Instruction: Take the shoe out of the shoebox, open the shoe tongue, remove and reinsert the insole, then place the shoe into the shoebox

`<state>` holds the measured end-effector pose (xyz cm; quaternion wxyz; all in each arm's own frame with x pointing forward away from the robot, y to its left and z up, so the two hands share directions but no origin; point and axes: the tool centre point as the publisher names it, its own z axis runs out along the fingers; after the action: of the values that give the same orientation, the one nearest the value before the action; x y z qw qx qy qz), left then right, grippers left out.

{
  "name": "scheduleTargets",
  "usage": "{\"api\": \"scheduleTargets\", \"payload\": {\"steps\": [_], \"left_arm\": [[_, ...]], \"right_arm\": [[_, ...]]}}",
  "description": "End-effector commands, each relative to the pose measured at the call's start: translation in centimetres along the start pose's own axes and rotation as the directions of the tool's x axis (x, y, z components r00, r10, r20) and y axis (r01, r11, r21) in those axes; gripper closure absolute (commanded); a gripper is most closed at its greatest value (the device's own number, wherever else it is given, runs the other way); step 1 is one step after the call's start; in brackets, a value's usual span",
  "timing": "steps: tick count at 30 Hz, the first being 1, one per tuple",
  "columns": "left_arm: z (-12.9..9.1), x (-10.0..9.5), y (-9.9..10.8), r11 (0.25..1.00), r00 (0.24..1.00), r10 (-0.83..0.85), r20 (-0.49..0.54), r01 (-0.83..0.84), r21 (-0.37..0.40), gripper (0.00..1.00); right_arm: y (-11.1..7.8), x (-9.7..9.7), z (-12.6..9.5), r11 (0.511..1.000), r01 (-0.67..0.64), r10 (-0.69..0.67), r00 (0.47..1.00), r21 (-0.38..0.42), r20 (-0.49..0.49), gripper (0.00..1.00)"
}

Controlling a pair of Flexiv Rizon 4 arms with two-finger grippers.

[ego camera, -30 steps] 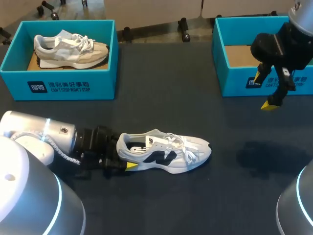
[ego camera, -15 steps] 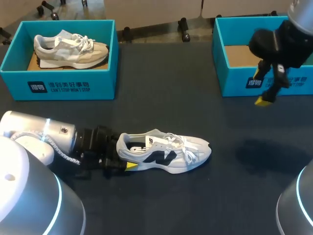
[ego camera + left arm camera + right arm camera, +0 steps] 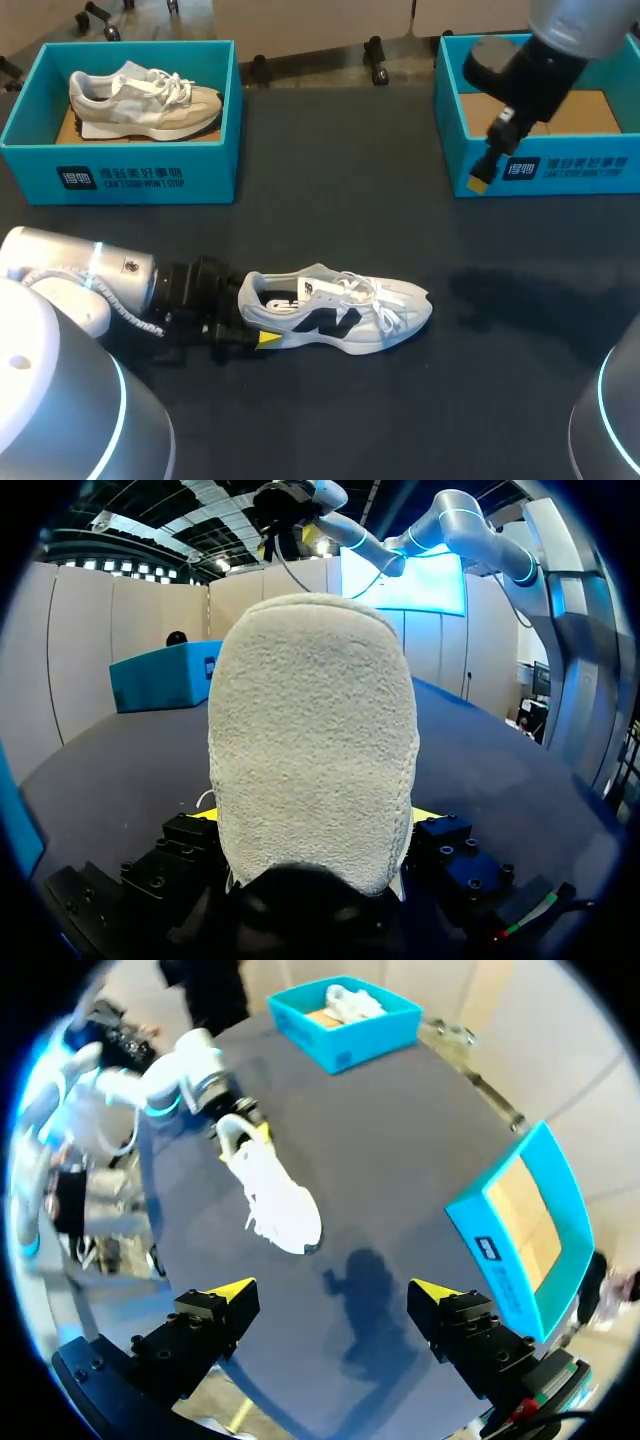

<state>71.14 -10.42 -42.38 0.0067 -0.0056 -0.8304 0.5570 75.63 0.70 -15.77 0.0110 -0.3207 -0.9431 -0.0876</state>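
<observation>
**Asker:** From above, how far along are you?

**Robot:** The first step is done. The shoe (image 3: 335, 312) is out and stands on its sole on the surface (image 3: 350, 220). My left end effector (image 3: 255, 325) is at its heel. My right end effector (image 3: 480, 183) hangs in front of the right box (image 3: 540, 170), well apart from the shoe. That box shows a bare cardboard floor, so I judge it to be the shoe's own. The left box (image 3: 120, 175) holds another shoe (image 3: 140, 100).

**Asker:** And the left wrist?

**Robot:** The heel (image 3: 312, 740) fills the view. A yellow tip presses in on each side of it, so my left end effector (image 3: 315, 815) is grasping the shoe there and steadying it on the surface.

**Asker:** The right wrist?

**Robot:** My right end effector (image 3: 330, 1295) is released, its fingers wide apart with nothing between them. It is high over the surface, with the shoe (image 3: 275, 1195) ahead of it and the right box (image 3: 520, 1230) off to one side.

**Asker:** So what is left?

**Robot:** Nearly everything, I judge. In the head view the tongue (image 3: 330, 288) lies flat under the laces. The insole (image 3: 283, 301) seems to sit inside the opening. I have yet to open the tongue, take the insole out, put it back, and return the shoe to its box.
</observation>
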Motion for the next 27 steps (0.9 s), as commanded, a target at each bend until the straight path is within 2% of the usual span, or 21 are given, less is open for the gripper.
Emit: {"api": "scheduleTargets", "payload": {"steps": [1, 5, 22, 23, 25, 26, 27], "left_arm": [[0.2, 0.0, 0.3, 1.000, 1.000, -0.001, -0.003, 0.001, -0.005, 1.00], [0.2, 0.0, 0.3, 1.000, 1.000, -0.001, -0.003, 0.001, -0.005, 1.00], [0.2, 0.0, 0.3, 1.000, 1.000, -0.001, -0.003, 0.001, -0.005, 1.00], [0.2, 0.0, 0.3, 1.000, 1.000, -0.001, -0.003, 0.001, -0.005, 1.00], [0.2, 0.0, 0.3, 1.000, 1.000, -0.001, -0.003, 0.001, -0.005, 1.00], [0.2, 0.0, 0.3, 1.000, 1.000, -0.001, -0.003, 0.001, -0.005, 1.00], [0.2, 0.0, 0.3, 1.000, 1.000, -0.001, -0.003, 0.001, -0.005, 1.00]], "right_arm": [[2.0, 0.7, 0.3, 0.989, -0.103, 0.101, 0.995, 0.101, 0.026, 0.00], [2.2, 1.5, 0.5, 0.970, -0.216, 0.217, 0.976, 0.108, 0.005, 0.00], [2.2, 1.5, 0.5, 0.970, -0.216, 0.217, 0.976, 0.108, 0.005, 0.00], [2.2, 1.5, 0.6, 0.960, -0.276, 0.276, 0.961, 0.049, 0.009, 0.00], [2.3, 1.4, 1.2, 0.920, -0.388, 0.383, 0.920, 0.054, 0.088, 0.00], [2.4, 1.6, 1.5, 0.916, -0.399, 0.395, 0.915, 0.034, 0.079, 0.00], [2.7, 1.8, 1.7, 0.898, -0.439, 0.433, 0.894, 0.035, 0.113, 0.00]]}}
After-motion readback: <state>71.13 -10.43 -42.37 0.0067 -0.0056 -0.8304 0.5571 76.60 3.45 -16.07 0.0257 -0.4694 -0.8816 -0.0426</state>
